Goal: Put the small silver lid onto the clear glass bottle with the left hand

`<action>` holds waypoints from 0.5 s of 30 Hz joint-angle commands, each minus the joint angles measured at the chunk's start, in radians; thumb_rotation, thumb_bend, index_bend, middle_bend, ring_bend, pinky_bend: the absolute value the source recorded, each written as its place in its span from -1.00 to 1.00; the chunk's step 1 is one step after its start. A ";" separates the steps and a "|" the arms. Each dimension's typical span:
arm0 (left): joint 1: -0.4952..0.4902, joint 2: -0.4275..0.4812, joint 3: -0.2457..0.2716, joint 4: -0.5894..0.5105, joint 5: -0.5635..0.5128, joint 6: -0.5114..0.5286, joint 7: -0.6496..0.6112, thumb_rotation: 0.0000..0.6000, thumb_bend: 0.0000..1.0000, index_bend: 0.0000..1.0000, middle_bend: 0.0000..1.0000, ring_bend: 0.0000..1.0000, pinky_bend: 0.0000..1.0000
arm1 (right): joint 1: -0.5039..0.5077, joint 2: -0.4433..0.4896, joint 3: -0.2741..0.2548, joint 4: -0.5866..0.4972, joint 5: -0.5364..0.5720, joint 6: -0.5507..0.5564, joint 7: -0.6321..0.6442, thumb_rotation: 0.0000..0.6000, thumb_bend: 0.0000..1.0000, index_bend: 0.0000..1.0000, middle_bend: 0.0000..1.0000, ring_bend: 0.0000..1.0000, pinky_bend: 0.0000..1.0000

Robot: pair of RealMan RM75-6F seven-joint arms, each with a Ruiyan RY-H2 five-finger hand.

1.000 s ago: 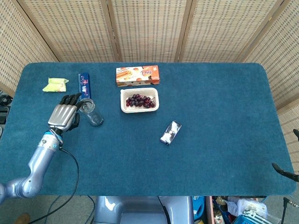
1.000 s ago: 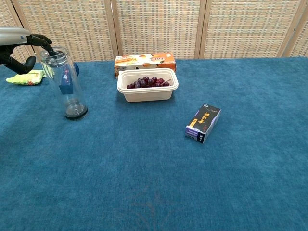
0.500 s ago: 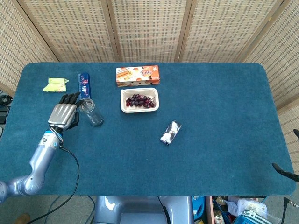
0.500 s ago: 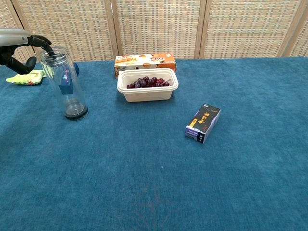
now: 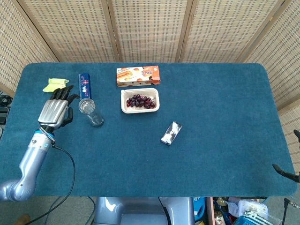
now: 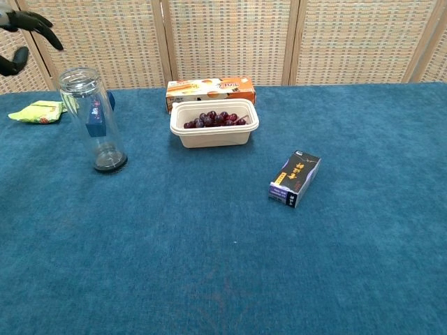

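Since the earlier frame the left hand (image 5: 54, 111) has drawn back from the mouth of the clear glass bottle (image 5: 90, 112) — it now sits to the left of it, clear of the rim, fingers spread apart and holding nothing. In the chest view only dark fingertips (image 6: 33, 21) show at the upper left corner, above and left of the bottle. The bottle stands upright on the blue bench (image 5: 211, 103) in the left part of the frame, and no lid rests on its mouth. Behind it lie a blue packet (image 5: 85, 85) and a yellow-green pouch (image 5: 55, 84). At centre sits a white tray of grapes (image 5: 139, 101), with an orange box (image 5: 138, 76) beyond it, and a small dark carton (image 5: 171, 133) lies to the lower right — the right hand's fingers show at the right edge of the head view
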 commanded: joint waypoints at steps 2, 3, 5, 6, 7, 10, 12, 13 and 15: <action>0.081 0.057 0.018 -0.043 0.053 0.091 -0.042 1.00 -0.19 -1.00 -1.00 -1.00 -1.00 | 0.000 0.000 0.000 -0.001 -0.002 0.000 -0.001 1.00 -1.00 -0.90 -1.00 -1.00 -1.00; 0.111 0.070 0.034 -0.047 0.065 0.121 -0.050 1.00 -0.37 -1.00 -1.00 -1.00 -1.00 | 0.000 -0.001 -0.001 -0.002 -0.003 0.000 -0.002 1.00 -1.00 -0.90 -1.00 -1.00 -1.00; 0.191 0.084 0.078 -0.049 0.133 0.206 -0.085 1.00 -0.60 -1.00 -1.00 -1.00 -1.00 | 0.000 0.000 -0.002 -0.005 -0.006 0.003 -0.004 1.00 -1.00 -0.90 -1.00 -1.00 -1.00; 0.226 0.083 0.096 -0.040 0.160 0.242 -0.105 1.00 -0.62 -1.00 -1.00 -1.00 -1.00 | 0.000 -0.001 -0.003 -0.005 -0.008 0.003 -0.006 1.00 -1.00 -0.90 -1.00 -1.00 -1.00; 0.253 0.078 0.109 -0.029 0.189 0.272 -0.124 1.00 -0.64 -1.00 -1.00 -1.00 -1.00 | 0.000 -0.002 -0.003 -0.006 -0.009 0.004 -0.009 1.00 -1.00 -0.90 -1.00 -1.00 -1.00; 0.350 0.059 0.154 0.003 0.260 0.365 -0.197 1.00 -0.65 -1.00 -1.00 -1.00 -1.00 | 0.001 -0.004 -0.005 -0.009 -0.013 0.006 -0.020 1.00 -1.00 -0.90 -1.00 -1.00 -1.00; 0.411 0.047 0.186 0.024 0.303 0.416 -0.234 1.00 -0.65 -1.00 -1.00 -1.00 -1.00 | 0.001 -0.007 -0.008 -0.011 -0.020 0.009 -0.032 1.00 -1.00 -0.90 -1.00 -1.00 -1.00; 0.440 0.038 0.201 0.038 0.327 0.442 -0.249 1.00 -0.65 -1.00 -1.00 -1.00 -1.00 | 0.000 -0.009 -0.009 -0.013 -0.024 0.012 -0.038 1.00 -1.00 -0.90 -1.00 -1.00 -1.00; 0.476 0.024 0.220 0.058 0.357 0.471 -0.264 1.00 -0.65 -1.00 -1.00 -1.00 -1.00 | -0.002 -0.013 -0.011 -0.013 -0.028 0.017 -0.046 1.00 -1.00 -0.90 -1.00 -1.00 -1.00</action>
